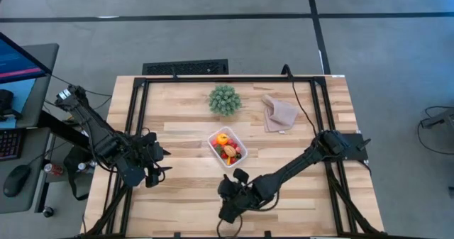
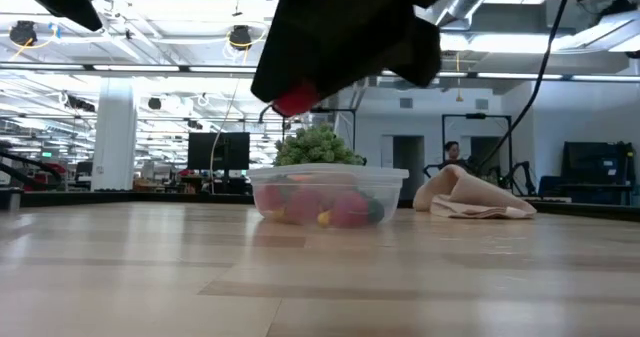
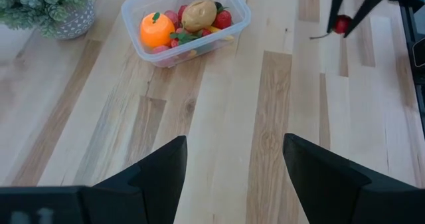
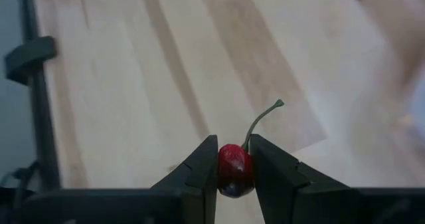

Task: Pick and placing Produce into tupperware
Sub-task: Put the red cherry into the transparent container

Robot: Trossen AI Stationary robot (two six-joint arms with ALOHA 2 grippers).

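Both arms are dark, almost black, built of slim jointed links with thicker blocky housings at the joints. The left arm (image 1: 99, 136) carries a pale, light-coloured fitting near its upper end and thin dark cables trailing beside it. The right arm (image 1: 298, 164) starts from a square black base block. Each gripper has two flat, matte black fingers (image 3: 166, 167) with angular, wedge-shaped tips and straight inner faces

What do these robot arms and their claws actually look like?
Two slim, jointed arms, dark all over, left arm and right arm. Each ends in a gripper of two flat black wedge-shaped fingers. Black cables trail from the bases.
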